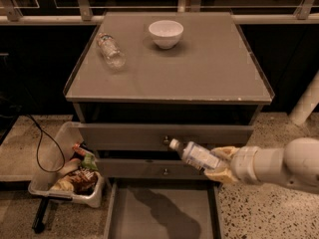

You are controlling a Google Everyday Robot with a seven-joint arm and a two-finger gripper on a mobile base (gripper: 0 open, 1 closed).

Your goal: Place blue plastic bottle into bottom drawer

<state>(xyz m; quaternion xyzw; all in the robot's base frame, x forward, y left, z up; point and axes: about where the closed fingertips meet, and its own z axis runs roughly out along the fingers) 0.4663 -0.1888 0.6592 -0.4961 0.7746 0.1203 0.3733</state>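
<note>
The blue plastic bottle [196, 155], with a white cap and pale label, is held tilted in the air, cap pointing up-left, in front of the two upper drawers. My gripper [219, 164] comes in from the right on a white arm and is shut on the bottle's lower end. The bottom drawer [159, 218] is pulled open below it, a shallow grey tray with nothing visible in it. The bottle hangs above the drawer's right part.
A white bowl [166, 33] and a clear crinkled bottle [110, 50] lie on the cabinet top [199, 68]. A plastic bin [67, 176] of packaged items sits on the floor at the left, with a black cable [42, 148] beside it.
</note>
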